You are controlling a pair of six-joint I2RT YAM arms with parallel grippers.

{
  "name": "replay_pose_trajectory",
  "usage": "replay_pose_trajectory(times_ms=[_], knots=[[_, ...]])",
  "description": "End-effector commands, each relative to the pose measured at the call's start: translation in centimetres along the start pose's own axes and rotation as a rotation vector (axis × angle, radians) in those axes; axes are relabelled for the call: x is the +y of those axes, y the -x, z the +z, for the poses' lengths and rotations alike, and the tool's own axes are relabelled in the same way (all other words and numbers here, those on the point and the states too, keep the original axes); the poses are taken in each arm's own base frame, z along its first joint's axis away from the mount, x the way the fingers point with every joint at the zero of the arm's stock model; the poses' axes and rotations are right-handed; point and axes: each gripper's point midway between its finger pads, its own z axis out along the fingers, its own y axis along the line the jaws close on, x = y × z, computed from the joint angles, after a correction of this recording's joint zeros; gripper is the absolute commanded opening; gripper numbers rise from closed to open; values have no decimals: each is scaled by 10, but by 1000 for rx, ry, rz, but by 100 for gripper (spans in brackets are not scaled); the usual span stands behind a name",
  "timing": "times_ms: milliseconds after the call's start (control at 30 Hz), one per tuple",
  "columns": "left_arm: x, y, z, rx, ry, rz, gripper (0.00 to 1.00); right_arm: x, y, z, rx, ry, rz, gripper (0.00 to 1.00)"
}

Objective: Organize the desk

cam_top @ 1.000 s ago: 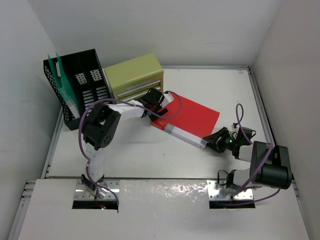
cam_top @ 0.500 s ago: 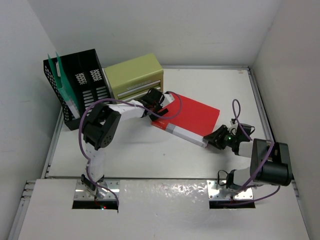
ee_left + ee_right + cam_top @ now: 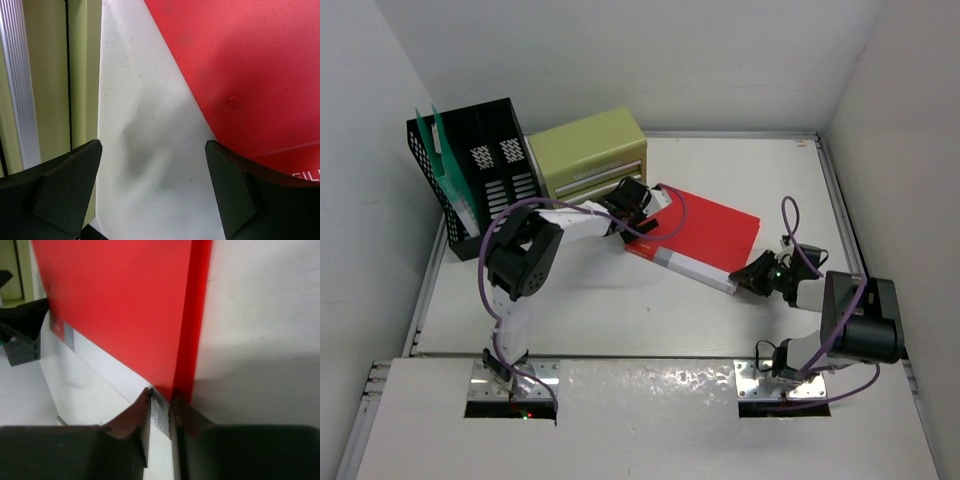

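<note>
Red card takes up part of your right wrist view. The right gripper (image 3: 160,399), at the near right of the desk (image 3: 620,310), has its jaws clenched on the near-right corner of the red folder (image 3: 705,230), where the pale spine strip ends. The folder lies on the middle of the desk. Its long axis runs from that pinched corner away to the left, so it spans from one arm to the other. At its far-left end the left gripper (image 3: 152,146) hangs low with its jaws released and wide, grasping nothing. One finger sits over the red cover and the other beside the olive-green drawer box (image 3: 588,150), with bare desk between them. By my reading your right arm has the folder, so any pull or lift should follow that diagonal. Farther off, at the far left, stands the black file rack (image 3: 485,165), a likely home for it.
</note>
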Motion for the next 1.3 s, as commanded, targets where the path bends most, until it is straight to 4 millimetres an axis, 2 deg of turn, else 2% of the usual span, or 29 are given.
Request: replay_pose_trajectory(times_ms=[0, 67, 100, 167, 200, 233, 267, 300, 367, 400, 433, 467, 533, 567, 600, 633, 667, 700, 767, 800, 933, 1033, 1067, 1133, 1267], knots=[[-35, 15, -1, -48, -91, 48, 85, 14, 9, 11, 2, 46, -18, 16], [-37, 20, -9, -66, -90, 67, 85, 13, 4, 14, 27, 33, -5, 0], [-37, 29, -20, -86, -86, 68, 85, 13, 6, 14, 28, 30, -4, 0], [-38, 35, -36, -88, -86, 86, 85, 15, 6, 11, 35, 17, 5, 0], [-35, 52, -58, -139, -64, 114, 86, 18, 14, 11, 15, 11, -16, 0], [-36, 59, -70, -163, -58, 136, 87, 23, 17, 7, 4, 12, -22, 0], [-48, 66, -84, -192, -66, 180, 88, 29, 22, 5, -7, 21, -32, 0], [-44, 77, -104, -236, -41, 225, 88, 37, 30, 3, -27, 32, -42, 0], [-62, 79, -119, -238, -48, 305, 90, 50, 39, -5, -51, 43, -60, 0], [-62, 79, -125, -231, -29, 339, 92, 58, 49, -8, -74, 48, -78, 0], [-70, 72, -125, -216, -38, 365, 92, 60, 49, -11, -71, 38, -75, 0], [-82, 72, -129, -224, -50, 407, 94, 72, 60, -17, -105, 53, -108, 0], [-109, 62, -130, -213, -82, 481, 98, 77, 63, -23, -116, 46, -118, 0], [-114, 60, -131, -205, -73, 506, 99, 87, 69, -29, -141, 60, -140, 0], [-122, 57, -132, -195, -77, 522, 99, 88, 70, -31, -144, 51, -137, 0], [-133, 59, -136, -196, -75, 524, 100, 95, 75, -36, -162, 62, -155, 0], [-136, 62, -137, -196, -70, 516, 100, 96, 75, -37, -159, 60, -154, 0], [-137, 73, -142, -219, -61, 495, 100, 98, 75, -38, -162, 62, -158, 0], [-136, 81, -138, -229, -46, 466, 100, 105, 77, -42, -172, 79, -169, 0], [-134, 92, -138, -257, -25, 456, 100, 106, 77, -43, -174, 83, -169, 0], [-140, 100, -115, -262, 13, 447, 100, 108, 74, -47, -173, 83, -169, 0], [-135, 113, -104, -288, 82, 416, 100, 107, 72, -47, -169, 77, -166, 0], [-138, 110, -94, -273, 90, 418, 100, 106, 71, -47, -167, 77, -165, 0], [-137, 118, -84, -296, 134, 404, 100, 107, 69, -47, -162, 80, -166, 0], [-133, 128, -71, -332, 174, 364, 100, 110, 67, -48, -164, 87, -172, 0]])
